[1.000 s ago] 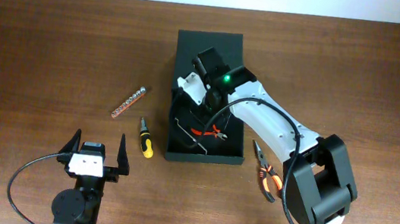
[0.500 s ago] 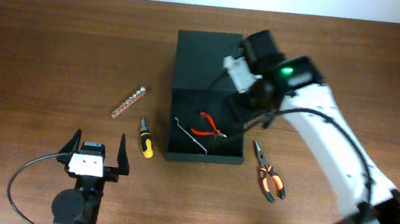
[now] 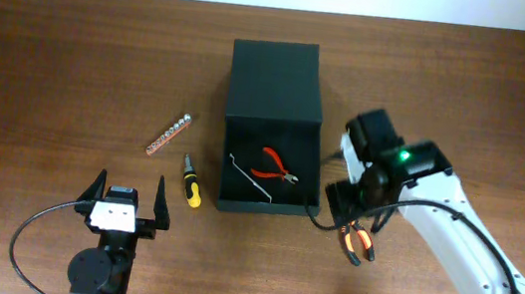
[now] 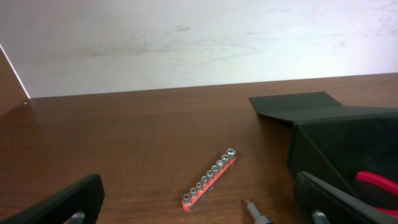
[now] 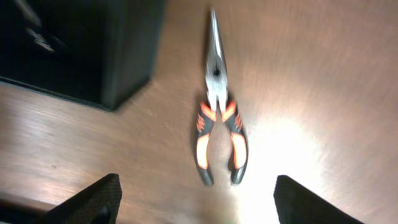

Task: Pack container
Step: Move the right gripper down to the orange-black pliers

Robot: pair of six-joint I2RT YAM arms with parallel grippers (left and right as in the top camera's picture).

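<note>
Two claws, both wide open: left claw (image 3: 127, 193) idle, lower left; right claw (image 5: 202, 205) now over orange pliers (image 5: 217, 118) on desk (image 3: 52, 61), lower right, having swung out of container (image 3: 265, 207), centre frame w/ lid back. Red cutters (image 3: 275, 166) left inside, so pliers prob. next pick.

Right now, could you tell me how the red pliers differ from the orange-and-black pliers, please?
The red pliers lie inside the container; the orange-and-black pliers lie on the table beside it. The red pliers' handles are one colour; the orange-and-black pliers' are two-tone. The right gripper hangs over the orange-and-black pliers, not over the red pliers. Both lie flat, unheld.
</note>
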